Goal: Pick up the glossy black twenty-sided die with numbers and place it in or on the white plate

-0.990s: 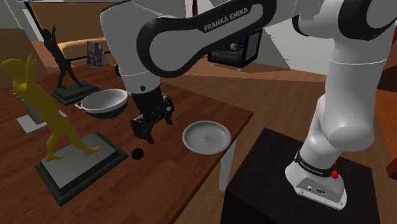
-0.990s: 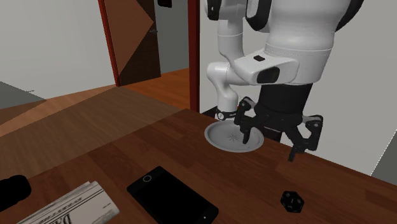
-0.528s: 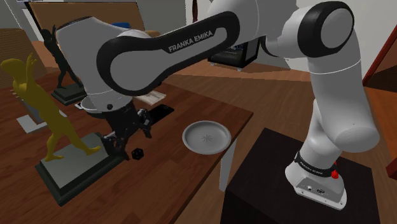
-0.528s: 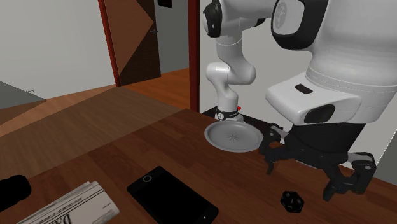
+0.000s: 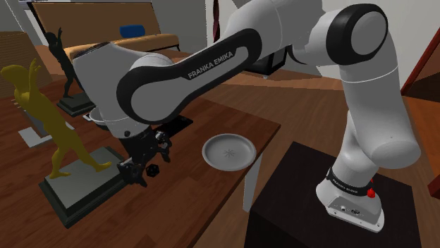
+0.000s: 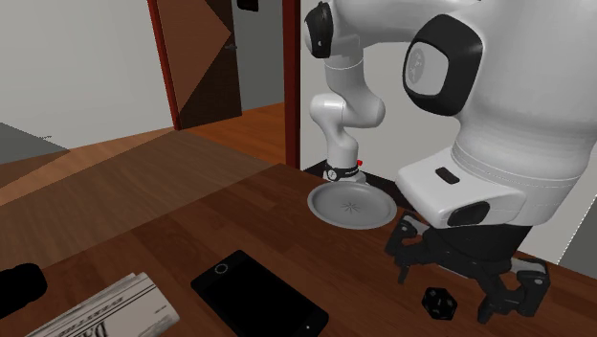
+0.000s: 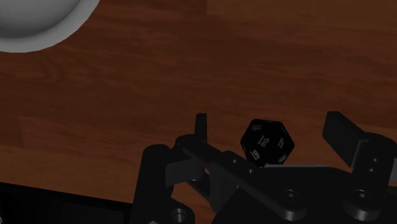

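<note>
Though the frame edge cuts off most of the white plate [image 7: 32, 22] in the wrist view and its inside can't be made out, the claw [image 7: 267, 118] is clear: wide, with fingers either side of the black twenty-sided die [image 7: 268, 141], touching neither. The die sits on the wooden worktop [image 5: 183, 204], apart from the white plate [image 5: 228, 151].

A dark wooden table [image 5: 185, 208] is shown carrying a white plate [image 5: 228, 151]. In the shoulder view, a black numbered die [image 5: 151, 170] is seen at the plate's eight o'clock, and a yellow statuette [image 5: 39, 106] on a grey base [image 5: 84, 184] at the die's nine o'clock. A black phone [image 6: 258, 292] and a folded newspaper [image 6: 105, 311] are laid near each other.
</note>
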Controlling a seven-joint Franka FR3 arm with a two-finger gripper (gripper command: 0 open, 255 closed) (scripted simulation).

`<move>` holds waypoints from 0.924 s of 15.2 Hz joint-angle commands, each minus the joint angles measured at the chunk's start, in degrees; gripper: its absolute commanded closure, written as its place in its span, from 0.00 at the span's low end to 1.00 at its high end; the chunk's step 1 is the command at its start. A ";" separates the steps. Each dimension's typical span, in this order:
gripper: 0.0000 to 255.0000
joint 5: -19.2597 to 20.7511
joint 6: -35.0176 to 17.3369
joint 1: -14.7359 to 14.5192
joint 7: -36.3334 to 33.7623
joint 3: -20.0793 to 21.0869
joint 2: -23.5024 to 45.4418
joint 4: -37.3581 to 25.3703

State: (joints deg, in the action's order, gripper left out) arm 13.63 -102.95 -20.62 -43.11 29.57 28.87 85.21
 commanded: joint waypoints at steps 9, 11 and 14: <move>1.00 0.02 -0.21 0.01 -0.02 -0.01 0.02 0.16; 1.00 0.02 -0.26 0.03 -0.02 -0.01 -0.01 0.24; 1.00 0.01 -0.29 0.04 -0.02 -0.01 -0.02 0.28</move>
State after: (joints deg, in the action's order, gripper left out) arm 13.65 -103.21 -20.57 -43.12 29.56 28.81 85.45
